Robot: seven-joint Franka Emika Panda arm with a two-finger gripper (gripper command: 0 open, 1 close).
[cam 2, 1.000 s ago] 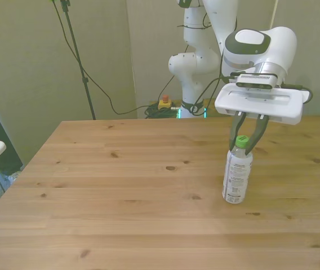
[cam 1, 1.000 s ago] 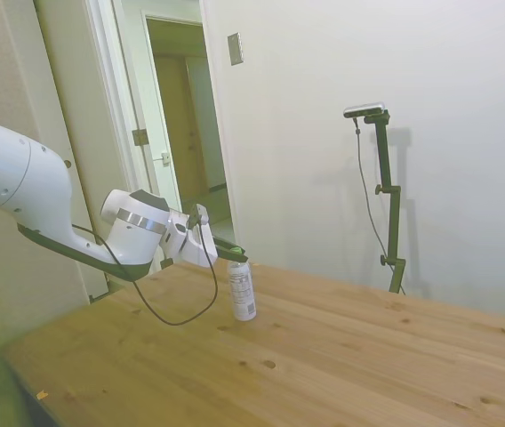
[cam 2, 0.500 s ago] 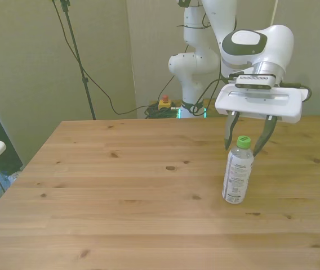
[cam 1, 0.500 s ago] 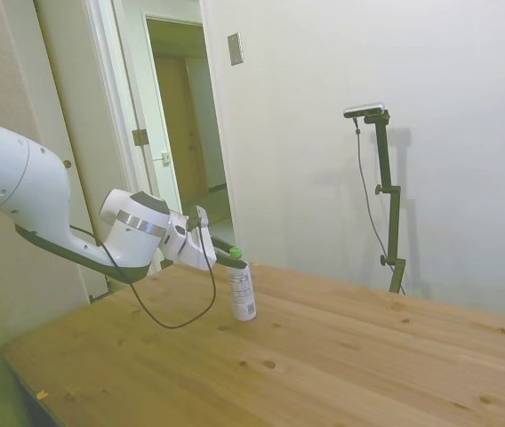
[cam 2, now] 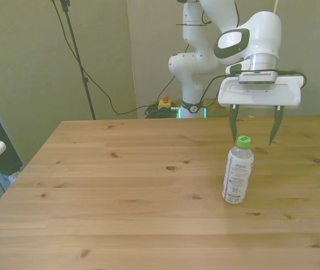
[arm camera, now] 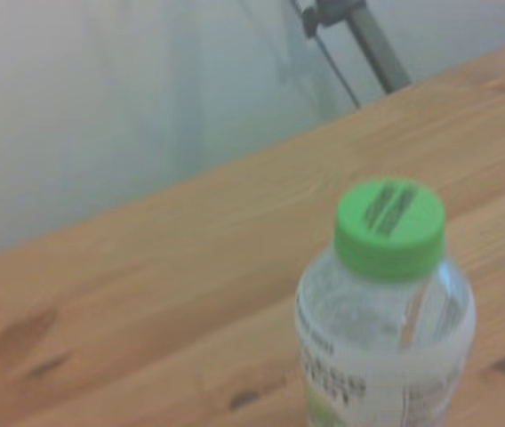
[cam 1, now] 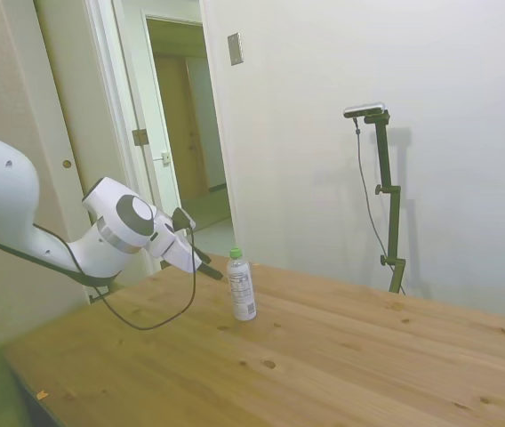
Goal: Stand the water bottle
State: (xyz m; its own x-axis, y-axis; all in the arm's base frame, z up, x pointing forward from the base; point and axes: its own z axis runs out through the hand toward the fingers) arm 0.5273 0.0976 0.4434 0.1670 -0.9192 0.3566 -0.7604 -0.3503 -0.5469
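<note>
Here, the water bottle (cam 2: 238, 170) stands upright on the wooden table (cam 2: 120, 185), green cap up, toward the front view's right. The white arm's gripper (cam 2: 253, 133) hangs just behind it and apart from it, jaws spread wide and holding nothing, fingertips at about cap height. From the side, the gripper (cam 1: 208, 265) sits just beside the bottle (cam 1: 242, 286). The wrist camera shows the cap and the top of the label (arm camera: 386, 356) up close.

Clear glossy plastic water bottle (cam 2: 238, 174), knotty matt wood table (cam 2: 120, 191).
</note>
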